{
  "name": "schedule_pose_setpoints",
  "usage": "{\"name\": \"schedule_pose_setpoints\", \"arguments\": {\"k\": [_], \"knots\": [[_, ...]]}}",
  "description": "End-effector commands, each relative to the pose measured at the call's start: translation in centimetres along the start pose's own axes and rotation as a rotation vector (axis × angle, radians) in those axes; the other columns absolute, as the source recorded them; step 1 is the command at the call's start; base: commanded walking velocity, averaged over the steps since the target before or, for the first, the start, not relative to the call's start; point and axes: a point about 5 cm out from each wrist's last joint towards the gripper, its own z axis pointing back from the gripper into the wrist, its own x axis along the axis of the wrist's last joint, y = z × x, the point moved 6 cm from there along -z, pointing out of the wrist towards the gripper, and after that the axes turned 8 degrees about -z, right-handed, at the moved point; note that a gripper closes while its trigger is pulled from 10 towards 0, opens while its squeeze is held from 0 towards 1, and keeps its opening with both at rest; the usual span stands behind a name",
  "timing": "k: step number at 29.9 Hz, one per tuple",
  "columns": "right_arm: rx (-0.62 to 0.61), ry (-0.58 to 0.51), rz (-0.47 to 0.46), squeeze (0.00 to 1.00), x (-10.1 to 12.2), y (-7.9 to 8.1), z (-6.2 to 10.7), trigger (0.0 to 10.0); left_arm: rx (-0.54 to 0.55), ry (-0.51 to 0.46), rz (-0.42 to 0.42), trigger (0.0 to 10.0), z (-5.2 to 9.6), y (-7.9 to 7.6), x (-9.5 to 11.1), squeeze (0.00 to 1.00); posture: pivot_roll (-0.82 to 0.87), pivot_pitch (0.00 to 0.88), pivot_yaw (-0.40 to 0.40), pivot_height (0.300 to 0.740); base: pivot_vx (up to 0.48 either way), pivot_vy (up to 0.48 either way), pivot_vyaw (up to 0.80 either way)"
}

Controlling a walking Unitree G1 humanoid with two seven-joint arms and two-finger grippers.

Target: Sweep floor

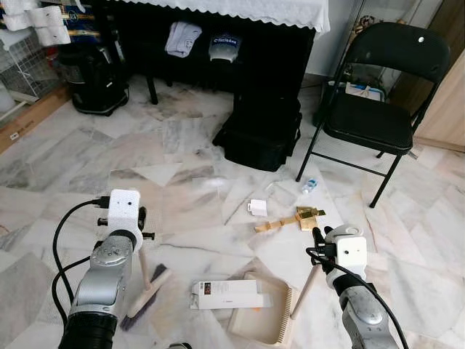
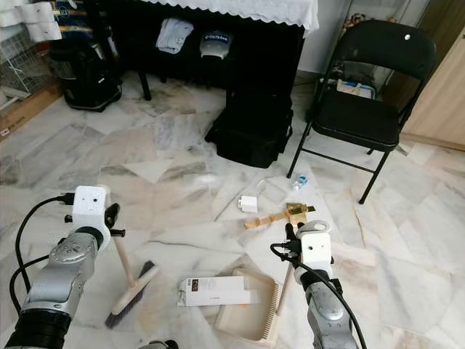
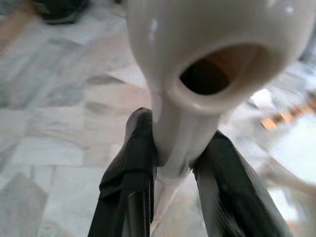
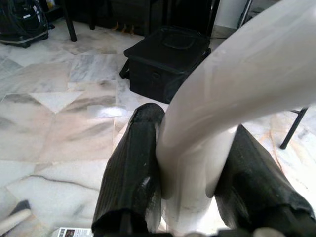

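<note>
Two tools on the marble floor [image 1: 58, 182], one per arm. Left gripper [image 3: 173, 163] pinches the cream handle of the one brush [image 1: 147, 292]; both black fingers [image 3: 131, 168] press on the handle, bristle head down on the tiles at the robot's left. Right gripper [image 4: 190, 187] is clamped the same way on the cream handle of the one dustpan [image 1: 265, 316], which lies flat at the robot's right with its comb edge toward the handle.

Debris count, near to far:
- 1 white box [image 1: 227, 294] lying flat, touching the dustpan's left edge, between brush and pan.
- 1 wooden strip with a yellow piece [image 1: 290, 219], just ahead of the right gripper.
- 1 small white cube [image 1: 256, 207], beside that strip.
- 1 small crumpled bottle [image 1: 309, 185], near the chair leg.

Further back: 1 black case [image 1: 260, 134] on the floor, 1 black folding chair [image 1: 378, 109] at right, 1 black vacuum [image 1: 91, 76] at far left, 1 dark table with white cloth [image 1: 254, 14].
</note>
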Motion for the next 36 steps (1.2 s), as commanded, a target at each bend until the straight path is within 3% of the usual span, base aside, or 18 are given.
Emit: {"name": "schedule_pose_setpoints", "arguments": {"k": [1, 5, 11, 21, 25, 30, 36], "knots": [[-0.013, 0.013, 0.013, 0.0, -0.2, -0.7, 0.2, 10.0, -0.15, 0.017, 0.033, 10.0, 0.3, -2.5, 0.4, 0.0, -0.02, 0.11, -0.053, 0.74, 0.0, 0.0, 0.0], [-0.013, 0.013, 0.015, 0.0, -0.1, -0.8, 0.1, 10.0, -0.212, 0.017, 0.03, 10.0, 0.6, -3.5, 0.6, 0.0, -0.03, 0.111, -0.053, 0.74, 0.0, 0.0, 0.0], [-0.016, 0.007, 0.021, 0.0, 0.2, -1.1, -0.1, 10.0, -0.31, 0.048, 0.13, 10.0, 1.3, -4.9, 1.1, 0.0, -0.02, 0.115, -0.056, 0.74, 0.0, 0.0, 0.0], [-0.018, -0.002, 0.024, 0.0, 0.6, -1.2, -0.4, 10.0, -0.424, 0.029, 0.229, 10.0, 2.2, -6.0, 3.3, 0.0, -0.02, 0.113, -0.054, 0.74, 0.0, 0.0, 0.0], [-0.016, -0.01, 0.023, 0.0, 0.8, -1.1, -0.5, 10.0, -0.433, 0.012, 0.283, 10.0, 2.3, -6.3, 4.1, 0.0, -0.02, 0.113, -0.054, 0.74, 0.0, 0.0, 0.0], [-0.011, -0.026, 0.018, 0.0, 1.3, -0.9, -0.9, 10.0, -0.432, -0.01, 0.291, 10.0, 2.2, -6.4, 4.9, 0.0, -0.02, 0.112, -0.054, 0.74, 0.0, 0.0, 0.0], [-0.019, -0.083, -0.011, 0.0, 2.7, -0.8, -1.2, 10.0, -0.33, -0.044, 0.247, 10.0, 1.5, -4.8, 5.6, 0.0, -0.02, 0.11, -0.05, 0.74, 0.0, 0.0, 0.0]]}}
